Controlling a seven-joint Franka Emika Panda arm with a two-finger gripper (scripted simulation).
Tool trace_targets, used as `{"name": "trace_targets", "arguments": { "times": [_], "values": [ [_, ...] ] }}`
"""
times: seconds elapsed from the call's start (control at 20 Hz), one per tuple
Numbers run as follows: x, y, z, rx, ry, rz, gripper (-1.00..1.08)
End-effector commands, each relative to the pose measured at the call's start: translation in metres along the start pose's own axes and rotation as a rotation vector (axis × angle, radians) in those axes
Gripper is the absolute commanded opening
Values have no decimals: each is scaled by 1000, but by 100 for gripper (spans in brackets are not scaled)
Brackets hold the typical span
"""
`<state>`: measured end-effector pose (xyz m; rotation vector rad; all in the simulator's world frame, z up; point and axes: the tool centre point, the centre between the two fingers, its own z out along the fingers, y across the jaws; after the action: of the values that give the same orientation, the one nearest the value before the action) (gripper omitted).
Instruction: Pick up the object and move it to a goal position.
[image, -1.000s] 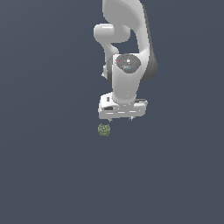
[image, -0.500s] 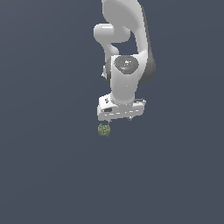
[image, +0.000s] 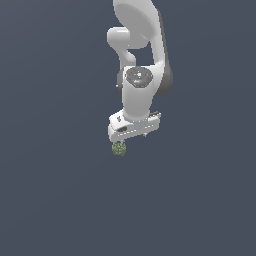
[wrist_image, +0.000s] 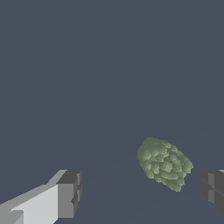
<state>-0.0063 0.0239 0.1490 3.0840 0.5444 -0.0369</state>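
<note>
The object (image: 118, 148) is a small olive-green lumpy clump lying on the dark grey floor, just under the lower edge of my white gripper (image: 131, 139) in the exterior view. In the wrist view the object (wrist_image: 164, 163) lies between my two dark fingertips (wrist_image: 70, 194), off-centre and much nearer the one partly cut off at the frame edge. The gripper (wrist_image: 142, 192) is open wide, and neither pad touches the clump.
Only the plain dark grey floor (image: 60, 200) surrounds the object. The white arm (image: 137, 60) rises straight above the gripper.
The gripper has sunk a little lower and shifted slightly toward the exterior view's left, closing on the object. The object has not moved.
</note>
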Motion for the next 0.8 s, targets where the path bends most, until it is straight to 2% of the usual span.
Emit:
{"name": "trace_targets", "arguments": {
  "times": [0.0, 0.75],
  "values": [
    [-2, 4, 3, -1, 1, -60, 100],
    [-12, 26, 23, -3, 6, -426, 100]
  ]
}}
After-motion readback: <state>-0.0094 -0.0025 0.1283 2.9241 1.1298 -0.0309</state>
